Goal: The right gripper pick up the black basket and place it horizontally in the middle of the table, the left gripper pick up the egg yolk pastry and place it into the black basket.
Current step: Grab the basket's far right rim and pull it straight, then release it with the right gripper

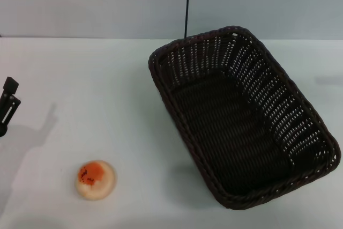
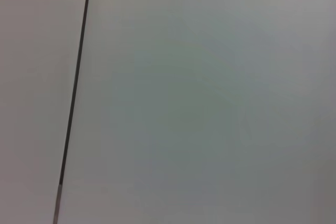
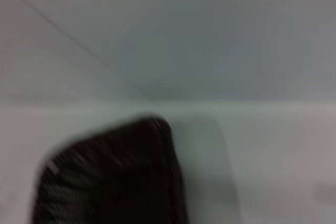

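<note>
The black basket (image 1: 241,116) is a large dark woven wicker basket lying empty and at a slant on the right half of the white table (image 1: 80,89). A blurred corner of it shows in the right wrist view (image 3: 110,177). The egg yolk pastry (image 1: 96,179) is a small beige bun with an orange-red top, alone at the front left of the table. My left gripper (image 1: 7,105) shows only as a black claw at the far left edge, well behind and left of the pastry. My right gripper is out of view.
A thin dark gap between panels runs up the pale wall behind the basket; it also shows in the left wrist view (image 2: 73,98). The table's far edge meets the wall just behind the basket.
</note>
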{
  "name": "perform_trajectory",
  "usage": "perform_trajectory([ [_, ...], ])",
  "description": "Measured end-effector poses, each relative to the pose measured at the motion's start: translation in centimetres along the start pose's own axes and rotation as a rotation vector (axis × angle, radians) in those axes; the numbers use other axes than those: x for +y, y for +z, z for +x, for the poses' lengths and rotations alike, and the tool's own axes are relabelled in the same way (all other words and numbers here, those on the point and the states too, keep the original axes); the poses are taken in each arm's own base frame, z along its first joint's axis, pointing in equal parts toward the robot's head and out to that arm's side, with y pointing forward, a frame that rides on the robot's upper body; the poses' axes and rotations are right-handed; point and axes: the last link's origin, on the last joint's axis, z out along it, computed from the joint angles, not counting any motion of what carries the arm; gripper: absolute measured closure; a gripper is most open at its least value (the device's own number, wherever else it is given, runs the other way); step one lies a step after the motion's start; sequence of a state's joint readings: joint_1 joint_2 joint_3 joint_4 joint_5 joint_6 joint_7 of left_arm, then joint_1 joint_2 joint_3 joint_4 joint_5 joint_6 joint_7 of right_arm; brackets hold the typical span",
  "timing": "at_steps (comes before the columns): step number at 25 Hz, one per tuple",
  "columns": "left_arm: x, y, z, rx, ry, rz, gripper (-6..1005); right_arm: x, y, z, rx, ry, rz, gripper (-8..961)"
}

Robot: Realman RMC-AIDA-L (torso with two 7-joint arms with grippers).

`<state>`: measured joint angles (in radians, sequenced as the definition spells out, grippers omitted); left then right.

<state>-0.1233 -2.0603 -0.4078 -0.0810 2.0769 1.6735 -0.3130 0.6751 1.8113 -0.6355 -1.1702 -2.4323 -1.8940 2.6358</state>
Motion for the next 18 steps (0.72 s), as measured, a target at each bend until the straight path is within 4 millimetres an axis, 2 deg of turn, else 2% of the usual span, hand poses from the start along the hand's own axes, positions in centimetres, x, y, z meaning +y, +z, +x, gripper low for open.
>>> perform_trajectory([
  [3, 0.1, 0.0, 0.0, -0.001, -0.001, -0.002, 156, 1.3, 1.9, -2.1, 0.165, -0.023, 0.132, 165],
  [7, 0.0, 0.0, -0.1, -0.005, -0.001, 0.0, 156, 3.6, 5.1, -3.5, 0.314, -0.071, 0.158, 165],
  [13, -0.1, 0.1, -0.1, -0.005, 0.002, 0.006, 156, 6.7, 9.1, -3.9, 0.344, -0.145, 0.117, 165],
  [18, -0.2, 0.1, -0.1, -0.004, 0.004, 0.008, 155, 7.1, 11.2, -3.4, 0.335, -0.132, 0.094, 164],
])
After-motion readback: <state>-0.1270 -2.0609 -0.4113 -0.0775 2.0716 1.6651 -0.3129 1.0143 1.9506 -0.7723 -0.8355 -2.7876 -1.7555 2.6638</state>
